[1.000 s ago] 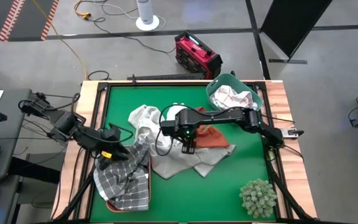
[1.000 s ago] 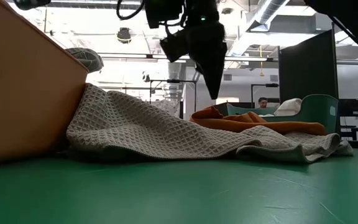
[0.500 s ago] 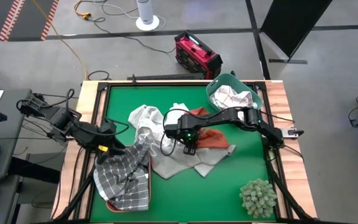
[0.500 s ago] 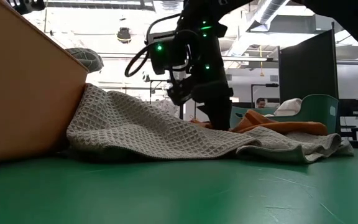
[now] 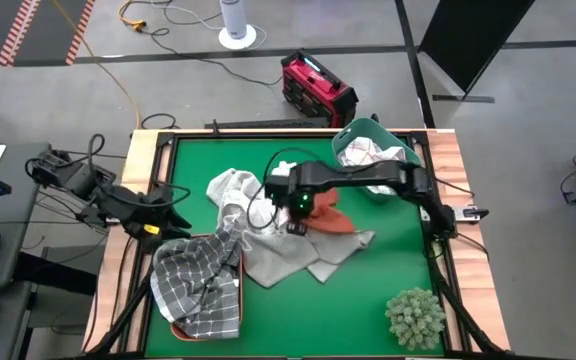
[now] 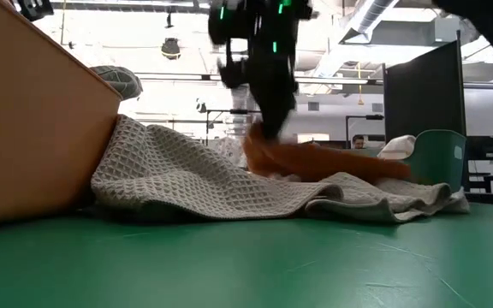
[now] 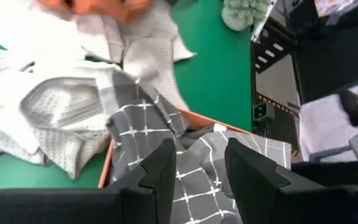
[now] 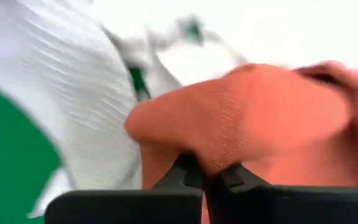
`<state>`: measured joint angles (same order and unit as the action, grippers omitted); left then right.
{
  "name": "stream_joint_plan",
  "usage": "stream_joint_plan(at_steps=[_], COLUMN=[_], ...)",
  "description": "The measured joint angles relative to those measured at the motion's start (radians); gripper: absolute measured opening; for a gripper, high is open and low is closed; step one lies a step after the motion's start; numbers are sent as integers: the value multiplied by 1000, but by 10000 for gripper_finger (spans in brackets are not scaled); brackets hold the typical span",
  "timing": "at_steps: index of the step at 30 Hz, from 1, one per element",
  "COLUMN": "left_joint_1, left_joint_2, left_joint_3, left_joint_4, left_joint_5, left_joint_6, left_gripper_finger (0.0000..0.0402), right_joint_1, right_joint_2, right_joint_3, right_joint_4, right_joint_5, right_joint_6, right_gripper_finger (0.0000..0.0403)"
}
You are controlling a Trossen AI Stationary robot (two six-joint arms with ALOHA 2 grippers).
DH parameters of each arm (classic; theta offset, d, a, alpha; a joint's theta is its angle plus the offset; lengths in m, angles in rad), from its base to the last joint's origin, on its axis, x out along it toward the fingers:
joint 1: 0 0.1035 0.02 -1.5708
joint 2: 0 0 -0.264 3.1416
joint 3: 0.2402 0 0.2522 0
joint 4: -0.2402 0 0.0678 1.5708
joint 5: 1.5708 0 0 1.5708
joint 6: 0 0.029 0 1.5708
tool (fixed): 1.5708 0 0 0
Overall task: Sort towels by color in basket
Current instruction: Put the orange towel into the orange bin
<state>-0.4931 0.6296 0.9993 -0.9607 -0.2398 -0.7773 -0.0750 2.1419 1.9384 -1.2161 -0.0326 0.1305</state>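
Right wrist view: right gripper (image 8: 205, 176) clamped tight on a fold of the rust-orange towel (image 8: 247, 112), cloth bunched over the fingertips.
High view, right gripper: mid-table at (image 5: 297, 222), over the towel pile, orange towel (image 5: 330, 218) trailing toward the teal basket (image 5: 352, 135).
Left gripper: (image 5: 173, 197) at the table's left edge, fingers (image 7: 160, 168) partly apart, holding nothing that shows; waits above the grey checked towel (image 5: 196, 290) lying in the orange tray (image 5: 173, 327).
Other towels: plain grey towel (image 5: 288, 255) spread under the orange one; white ones in the pile (image 5: 230, 190) and in the teal basket.
Plant ball: (image 5: 414, 316) near corner, well apart.
Risk: grip is on a thin fold, could slip out on lifting.
Risk 2: orange towel lies on the grey one; grey may drag along.
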Motion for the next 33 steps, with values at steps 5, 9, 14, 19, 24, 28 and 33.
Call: stream_joint_plan(at_steps=[5,9,14,19,24,28,33], left_joint_1=[0,0,14,24,25,40,44], left_joint_2=[-23,-4,45,114,176,235,286], left_joint_3=[0,0,29,125,153,153,153], left_joint_4=[86,199,329,348,350,349,365], left_joint_5=[-85,-234,-316,-319,-352,-311,-186], left_joint_6=[39,148,311,455,541,547,498], left_gripper_finger=[129,129,152,213,270,285,278], right_joint_1=[11,26,73,123,136,140,140], right_joint_2=[-147,-246,-280,-253,-208,-183,-171], right_joint_3=[60,71,71,69,72,72,91], right_joint_4=[187,485,771,848,951,1030,1061], right_joint_5=[-83,-159,-165,-136,-116,-108,-105], right_joint_6=[-104,-100,-38,6,39,54,52], right_gripper_finger=[19,19,19,19,19,19,19])
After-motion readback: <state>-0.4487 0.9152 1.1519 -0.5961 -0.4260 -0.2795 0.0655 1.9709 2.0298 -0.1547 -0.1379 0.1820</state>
